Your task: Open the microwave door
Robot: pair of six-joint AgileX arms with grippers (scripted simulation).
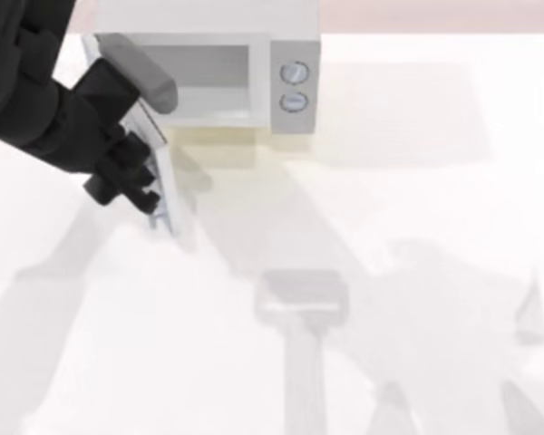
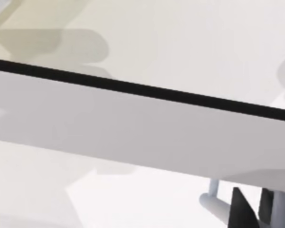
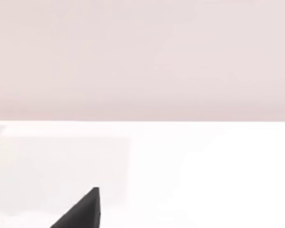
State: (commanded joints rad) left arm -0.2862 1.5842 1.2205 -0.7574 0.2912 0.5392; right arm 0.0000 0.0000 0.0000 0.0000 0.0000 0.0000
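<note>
Top view shows the small boxy light-grey microwave standing at the far edge of the white table, left of centre. Two round knobs are stacked on its front panel, at the right of the open cavity. The flat light-grey microwave door is swung wide open toward the table's left and front, hinged at the oven's left side. The black left gripper sits at the door's free outer edge, its jaws clenched on the slim pale handle. Left wrist view, close up, shows the door's pale edge with a black strip, and dark fingertips beside the handle. Right wrist view shows one dark fingertip of the right gripper over bare table; I cannot tell how its jaws stand.
</note>
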